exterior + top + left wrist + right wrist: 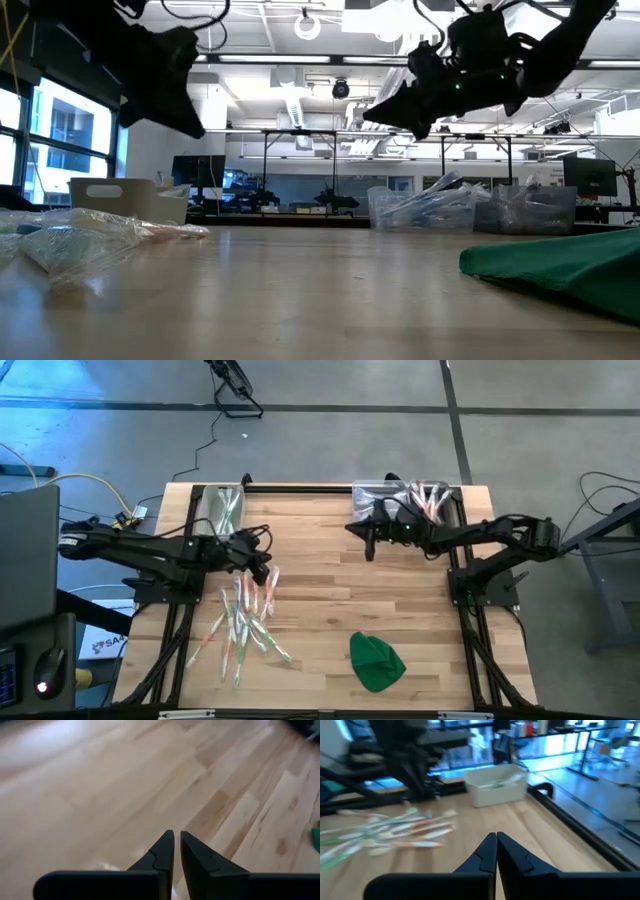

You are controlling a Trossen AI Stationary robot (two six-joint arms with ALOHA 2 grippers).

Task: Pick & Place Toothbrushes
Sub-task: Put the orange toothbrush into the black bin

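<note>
While both arms hang above the table [330, 585], nothing is in either grasp. My left gripper [262, 572] sits over the top edge of the toothbrushes [245, 618], fingers [162, 855] nearly pinched together with only a sliver of gap; the left wrist view shows bare wood ahead and no brush between them. My right gripper [368, 542] is just in front of the right bins [385, 495], fingers [487, 851] fully clenched on nothing.

Where the brushes are: most lie loose in a fanned pile on the left-centre of the table, overlapping at mixed angles. A few lie in the left bin [222, 505], and some pink-accented ones in one of the right bins. So the sort looks partly done, with the bulk of the pile left.

Why things sit like this, my read: one bin at the back left and two at the back right, so each arm drops on its own side. Pile is on the left arm's side, a long reach for the right.

Green cloth [377, 660] sits near the front edge, well apart from the pile and not in the way.

Risk: brushes are thin and crossed, so a pinch could lift two or skid one sideways. Fingers must spread before the next descent.
</note>
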